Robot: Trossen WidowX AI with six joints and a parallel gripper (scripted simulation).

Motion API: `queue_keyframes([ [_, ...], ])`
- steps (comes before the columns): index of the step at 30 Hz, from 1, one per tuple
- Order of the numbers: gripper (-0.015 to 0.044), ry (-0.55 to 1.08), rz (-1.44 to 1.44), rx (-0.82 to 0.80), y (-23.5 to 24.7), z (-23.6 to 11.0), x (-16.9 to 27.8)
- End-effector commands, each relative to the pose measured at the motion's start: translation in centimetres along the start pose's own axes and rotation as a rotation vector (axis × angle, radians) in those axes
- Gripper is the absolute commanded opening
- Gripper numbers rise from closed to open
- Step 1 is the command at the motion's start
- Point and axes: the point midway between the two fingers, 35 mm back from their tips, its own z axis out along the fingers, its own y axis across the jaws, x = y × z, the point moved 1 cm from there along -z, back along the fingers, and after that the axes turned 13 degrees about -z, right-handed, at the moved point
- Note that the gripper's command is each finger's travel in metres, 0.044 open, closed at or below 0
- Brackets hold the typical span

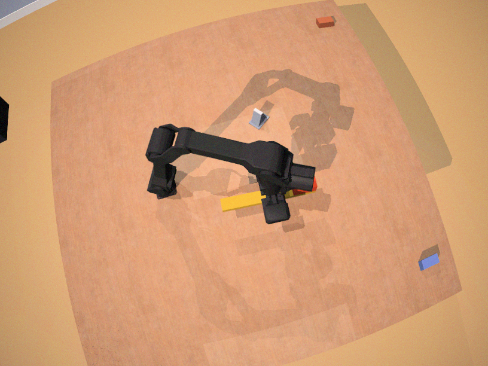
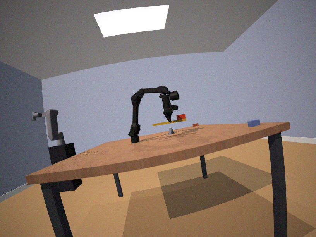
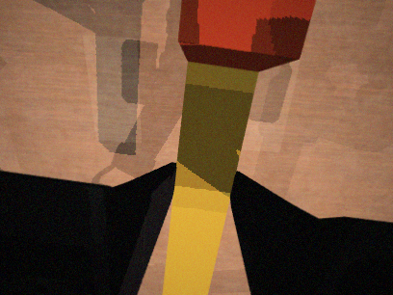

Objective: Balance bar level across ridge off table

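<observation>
My gripper point(image 1: 271, 195) point(image 2: 169, 120) point(image 3: 203, 174) is shut on the yellow bar point(image 1: 240, 201) point(image 2: 160, 124) point(image 3: 195, 241) near its middle and holds it in the air above the table point(image 1: 118, 244) point(image 2: 153, 158). A red block sits on one end of the bar. The ridge point(image 1: 259, 118) point(image 2: 171, 131) is a small grey-white wedge standing on the table. In the top view it lies apart from the bar, beyond the arm's forearm. The side view shows the bar close to level, well above the ridge's height.
A small orange-red block point(image 1: 325, 21) point(image 2: 195, 124) lies near the far table corner. A blue block point(image 1: 429, 261) point(image 2: 253, 123) lies near the right edge. The arm's base point(image 1: 161, 185) point(image 2: 134, 137) stands left of the bar. A grey robot point(image 2: 52, 124) stands off the table.
</observation>
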Motion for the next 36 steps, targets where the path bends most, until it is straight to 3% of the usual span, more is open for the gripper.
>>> queue_keyframes([
  [1, 0.0, -0.003, -0.024, 0.004, 0.8, -0.4, -0.7],
  [36, 0.0, -0.009, -0.363, -0.005, 13.2, -0.6, -6.2],
])
